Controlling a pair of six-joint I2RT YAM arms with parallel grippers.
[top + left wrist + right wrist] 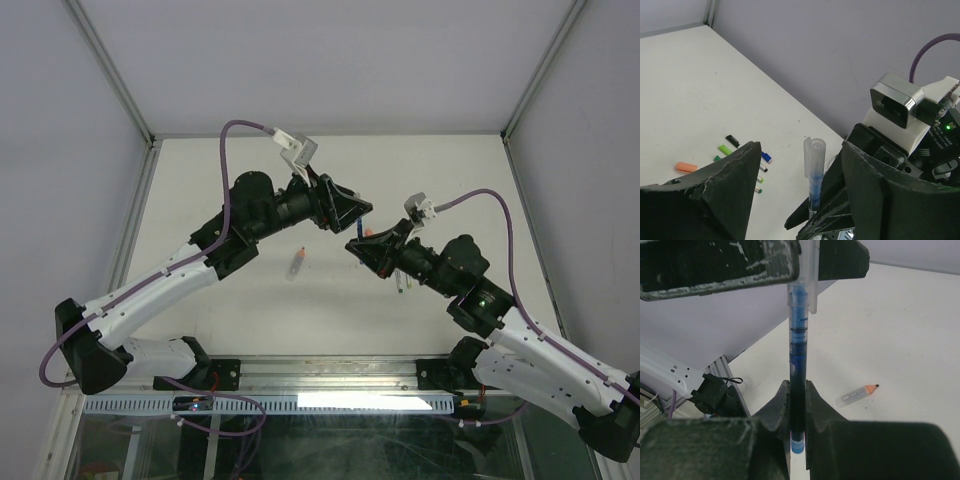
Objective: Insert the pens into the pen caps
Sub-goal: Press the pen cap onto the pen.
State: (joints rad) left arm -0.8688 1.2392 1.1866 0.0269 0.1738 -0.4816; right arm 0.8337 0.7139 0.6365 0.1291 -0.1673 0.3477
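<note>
A blue pen [798, 370] stands upright with my right gripper [797, 386] shut on its lower barrel. A clear cap [814, 155] sits on the pen's top end. My left gripper [801, 150] is open around that cap, with a gap showing on both sides. In the top view the two grippers meet tip to tip over the middle of the table, the left gripper [362, 210] above the right gripper [353, 245]. An orange-tipped pen [856, 395] lies flat on the table.
In the left wrist view, loose caps lie in a group on the white table [685, 90]: orange cap [686, 167], light green cap [725, 149], black cap [732, 140] and blue cap [766, 157]. Several pen tips [760, 179] lie beside them. Enclosure walls ring the table.
</note>
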